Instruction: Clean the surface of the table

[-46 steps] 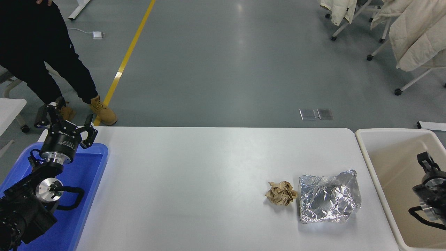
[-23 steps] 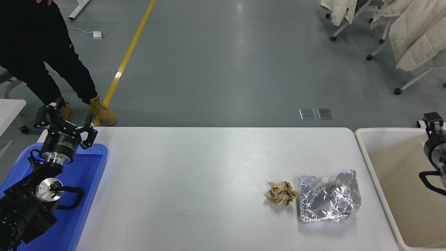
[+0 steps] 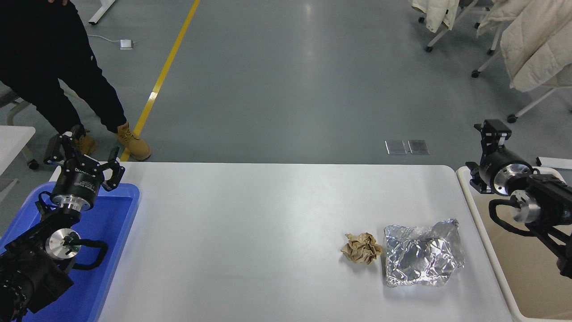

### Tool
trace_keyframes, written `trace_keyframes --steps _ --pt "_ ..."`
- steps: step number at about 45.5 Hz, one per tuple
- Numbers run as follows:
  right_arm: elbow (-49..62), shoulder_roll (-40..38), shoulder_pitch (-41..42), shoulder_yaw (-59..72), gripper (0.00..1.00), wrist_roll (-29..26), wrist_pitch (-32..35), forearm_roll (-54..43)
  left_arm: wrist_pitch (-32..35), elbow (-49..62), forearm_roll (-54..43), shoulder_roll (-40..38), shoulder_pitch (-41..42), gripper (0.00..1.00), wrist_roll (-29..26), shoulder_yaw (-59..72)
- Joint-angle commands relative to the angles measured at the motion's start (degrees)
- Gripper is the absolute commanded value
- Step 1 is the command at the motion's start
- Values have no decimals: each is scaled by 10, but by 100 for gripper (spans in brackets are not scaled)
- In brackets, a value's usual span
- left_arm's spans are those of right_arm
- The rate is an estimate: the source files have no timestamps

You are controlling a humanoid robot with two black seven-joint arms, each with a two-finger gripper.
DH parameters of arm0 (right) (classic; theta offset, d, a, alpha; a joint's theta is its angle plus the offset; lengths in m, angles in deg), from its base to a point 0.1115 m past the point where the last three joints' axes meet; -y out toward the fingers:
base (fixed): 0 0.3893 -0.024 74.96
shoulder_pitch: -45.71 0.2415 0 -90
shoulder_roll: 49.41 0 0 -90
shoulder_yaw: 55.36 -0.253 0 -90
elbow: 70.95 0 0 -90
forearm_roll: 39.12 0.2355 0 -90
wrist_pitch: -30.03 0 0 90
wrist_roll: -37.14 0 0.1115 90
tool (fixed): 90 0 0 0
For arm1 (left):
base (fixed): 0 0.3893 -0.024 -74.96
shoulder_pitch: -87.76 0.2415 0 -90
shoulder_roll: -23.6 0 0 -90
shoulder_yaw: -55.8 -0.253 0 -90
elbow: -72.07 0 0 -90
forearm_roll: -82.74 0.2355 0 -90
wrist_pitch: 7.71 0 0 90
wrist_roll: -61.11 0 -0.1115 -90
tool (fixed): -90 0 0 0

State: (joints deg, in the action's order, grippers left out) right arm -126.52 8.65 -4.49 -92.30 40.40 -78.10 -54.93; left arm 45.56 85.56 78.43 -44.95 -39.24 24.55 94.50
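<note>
The white table surface [image 3: 246,223] fills the lower middle of the head view. On its right part lie a crumpled brown paper ball [image 3: 361,248] and, touching its right side, a crinkled sheet of silver foil [image 3: 422,256]. My right gripper [image 3: 481,152] hovers over the far left corner of the beige bin, up and to the right of the foil. It is open and holds nothing. My left gripper [image 3: 85,154] is parked open above the far end of the blue tray.
A blue tray [image 3: 114,232] sits at the table's left edge and a beige bin [image 3: 505,264] at its right edge. A person in dark clothes and tan boots [image 3: 132,141] stands beyond the far left corner. Chairs draped with coats [image 3: 532,44] stand at the far right.
My right arm has risen out of the beige bin and swung up and left to the bin's far left corner. The left arm, paper and foil have not moved.
</note>
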Motion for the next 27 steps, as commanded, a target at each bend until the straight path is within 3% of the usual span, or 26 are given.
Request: trace_keyframes --steps 1,13,27 --pt "-8 71 -41 -70 100 40 24 0 0 0 0 0 0 100 0 1" --pt "-6 133 -81 -91 100 81 37 -1 0 0 0 0 0 100 0 0" --pt "1 146 -82 -105 100 83 37 -1 0 0 0 0 0 100 0 1"
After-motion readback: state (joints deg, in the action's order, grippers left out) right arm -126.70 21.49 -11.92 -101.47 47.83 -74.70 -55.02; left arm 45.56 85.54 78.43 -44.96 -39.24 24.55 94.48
